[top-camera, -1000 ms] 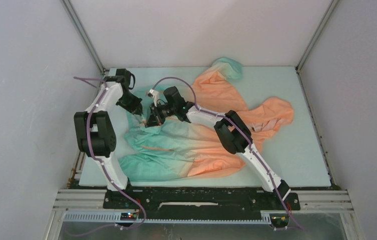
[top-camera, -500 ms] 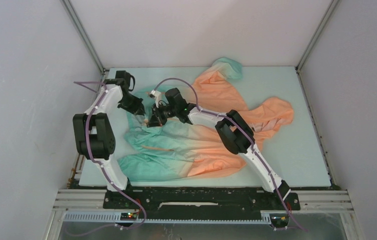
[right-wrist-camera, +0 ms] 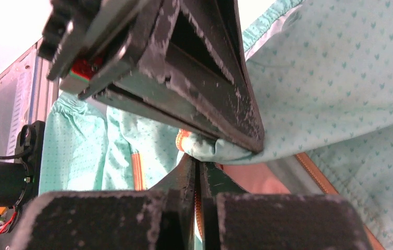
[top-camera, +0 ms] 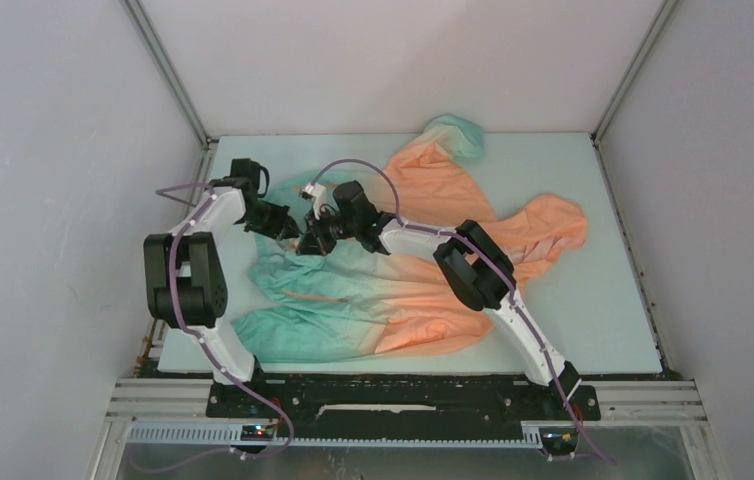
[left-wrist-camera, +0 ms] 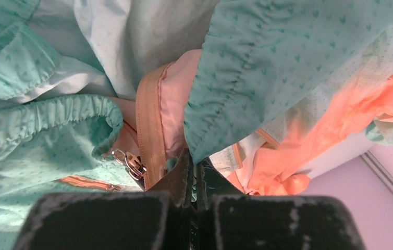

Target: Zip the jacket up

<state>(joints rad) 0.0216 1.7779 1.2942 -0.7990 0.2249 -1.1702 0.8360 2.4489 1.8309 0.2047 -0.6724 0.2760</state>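
Observation:
The jacket (top-camera: 403, 290) lies spread on the table, teal hem at the left, orange hood at the right. Both grippers meet at the hem's front opening. My left gripper (top-camera: 293, 228) is shut on the teal hem edge (left-wrist-camera: 220, 104); the orange zip tape (left-wrist-camera: 150, 130) and the metal zip slider (left-wrist-camera: 132, 162) hang just left of its fingers. My right gripper (top-camera: 311, 243) is shut on the other orange zip edge (right-wrist-camera: 198, 200). The left gripper's fingers (right-wrist-camera: 205, 99) show right above it in the right wrist view, pinching teal cloth (right-wrist-camera: 340, 104).
The jacket's sleeves run to the table's back (top-camera: 453, 135) and along the front left (top-camera: 293, 340). The hood (top-camera: 543, 230) lies at the right. Cage posts (top-camera: 168, 70) and white walls enclose the light table (top-camera: 593, 330).
The left gripper has swung right and down toward the right gripper, its arm leaning more. The right gripper has shifted slightly right. Both stay shut on the hem.

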